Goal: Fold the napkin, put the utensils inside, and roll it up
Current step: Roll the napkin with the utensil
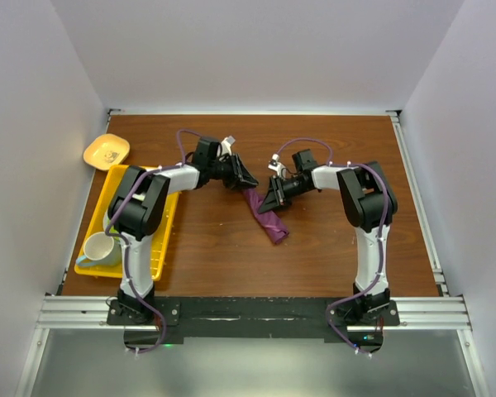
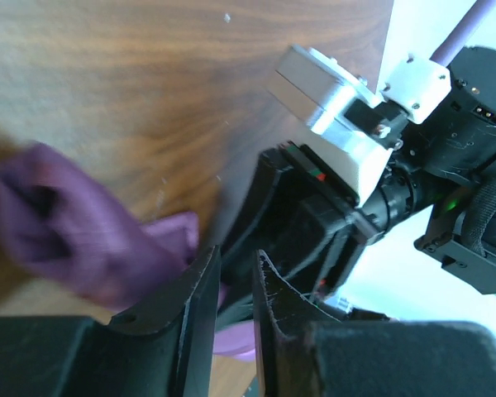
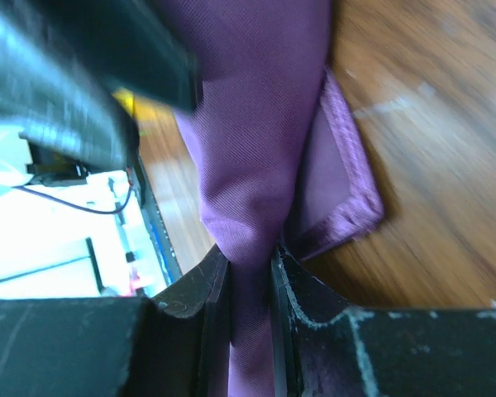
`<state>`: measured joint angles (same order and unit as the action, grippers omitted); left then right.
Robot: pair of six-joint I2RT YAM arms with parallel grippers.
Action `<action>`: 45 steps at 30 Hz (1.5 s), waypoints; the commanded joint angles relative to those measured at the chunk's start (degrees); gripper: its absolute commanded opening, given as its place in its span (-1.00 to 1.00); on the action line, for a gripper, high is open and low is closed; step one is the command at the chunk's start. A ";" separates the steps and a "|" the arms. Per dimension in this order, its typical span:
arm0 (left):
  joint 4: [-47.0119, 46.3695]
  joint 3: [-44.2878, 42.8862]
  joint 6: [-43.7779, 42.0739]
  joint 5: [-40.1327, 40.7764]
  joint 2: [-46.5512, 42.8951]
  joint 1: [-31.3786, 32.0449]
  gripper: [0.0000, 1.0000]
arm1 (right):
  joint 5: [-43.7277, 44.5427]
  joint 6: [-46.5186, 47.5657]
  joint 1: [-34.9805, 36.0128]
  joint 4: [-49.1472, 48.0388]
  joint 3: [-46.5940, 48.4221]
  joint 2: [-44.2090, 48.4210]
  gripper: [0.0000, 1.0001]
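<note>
A soft plum-purple cloth napkin (image 1: 267, 222) (image 2: 74, 231) (image 3: 256, 124) lies bunched into a narrow, slanting strip on the dark wooden table (image 1: 331, 141), well to the right of the yellow plastic tray (image 1: 164, 248). The left pincer (image 1: 246, 179) (image 2: 236, 285), on the tray's side of the strip at its far end, has its jaws slightly open above the purple fabric. The right pincer (image 1: 273, 201) (image 3: 250, 277), farther from the tray, is clamped on a taut fold of the napkin, whose hemmed corner rests on the table.
</note>
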<state>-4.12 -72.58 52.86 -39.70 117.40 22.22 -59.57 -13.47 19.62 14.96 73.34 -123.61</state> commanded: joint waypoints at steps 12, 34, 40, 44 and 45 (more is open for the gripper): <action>-11.53 3.32 -2.50 3.40 5.73 -0.60 -0.56 | 13.40 3.97 -0.55 8.92 -0.84 7.94 0.07; 13.50 -4.59 1.10 10.08 -5.23 -5.25 -0.28 | 72.47 18.74 24.41 16.23 4.96 17.10 0.68; 17.12 -1.17 -0.56 10.88 -13.25 -9.47 -0.20 | 81.45 20.42 28.72 16.94 10.50 11.65 0.69; 16.69 2.52 -0.65 9.91 -15.98 -11.23 -0.20 | 82.07 20.68 30.39 17.47 12.35 9.71 0.64; 16.69 2.88 -1.00 9.56 -16.59 -11.58 -0.20 | 82.33 20.68 30.48 17.38 12.44 9.44 0.58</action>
<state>10.52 -72.36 52.95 -29.50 103.28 11.53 17.82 5.82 48.73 31.59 82.81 -114.02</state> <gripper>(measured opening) 0.399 0.824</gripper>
